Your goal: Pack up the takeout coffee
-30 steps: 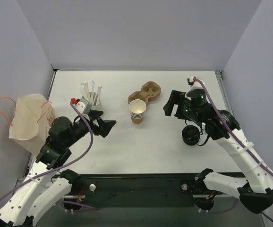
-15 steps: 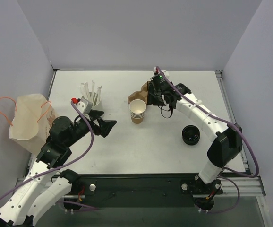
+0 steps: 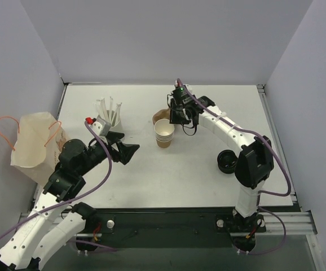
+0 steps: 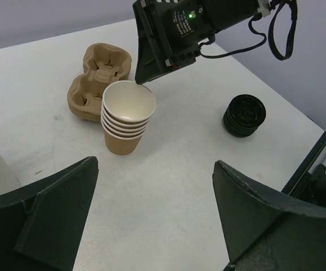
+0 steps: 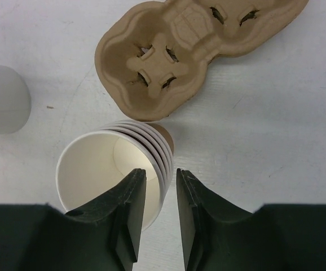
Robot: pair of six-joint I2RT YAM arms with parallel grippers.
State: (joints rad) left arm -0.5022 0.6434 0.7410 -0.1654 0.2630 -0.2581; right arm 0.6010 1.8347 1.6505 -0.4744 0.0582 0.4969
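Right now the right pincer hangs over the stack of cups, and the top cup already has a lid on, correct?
Not quite. The right pincer does hang over the cups, but the top cup has no lid: the right wrist view shows its open white inside. The lids lie in a stack apart on the table.

left arm [image 3: 67, 169]: low at 8 o'clock in the top view, forearm aimed toward 2 o'clock | left tool [image 3: 124, 146]: jaws spread wide, held level | right arm [image 3: 222, 125]: rises from 5 o'clock, stretched toward 11 o'clock | right tool [image 3: 173, 117]: slants downward, jaws parted by a narrow slot
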